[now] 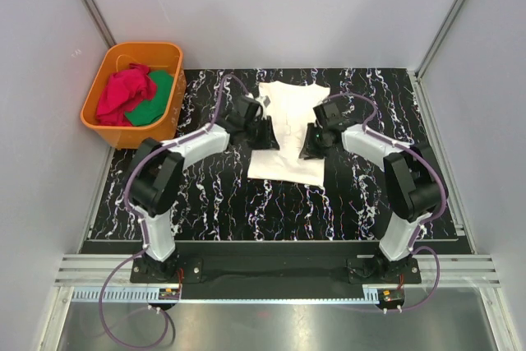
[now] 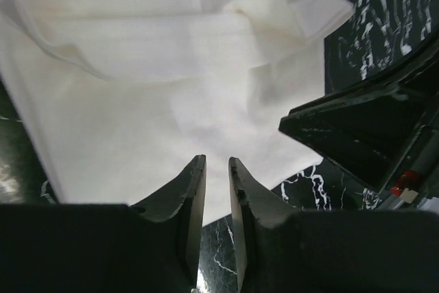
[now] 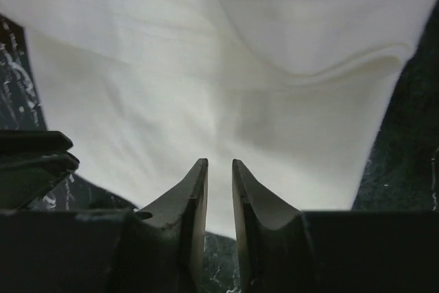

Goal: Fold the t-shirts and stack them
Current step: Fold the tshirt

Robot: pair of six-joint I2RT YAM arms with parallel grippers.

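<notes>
A cream-white t-shirt (image 1: 288,150) lies partly folded on the black marbled table (image 1: 214,195), its sides turned in over the middle. My left gripper (image 1: 265,131) hovers over its left side, jaws a narrow gap apart with nothing between them (image 2: 217,161). My right gripper (image 1: 311,139) hangs over the right side, also slightly open and empty (image 3: 219,162). Cream cloth (image 2: 158,101) fills the left wrist view, and folded layers of it (image 3: 206,80) fill the right wrist view. A red t-shirt (image 1: 125,92) lies crumpled in the tub.
An orange plastic tub (image 1: 140,47) stands at the back left corner, with a green cloth (image 1: 158,94) beside the red shirt. Grey walls close in the table on three sides. The right gripper's body (image 2: 363,128) shows in the left wrist view.
</notes>
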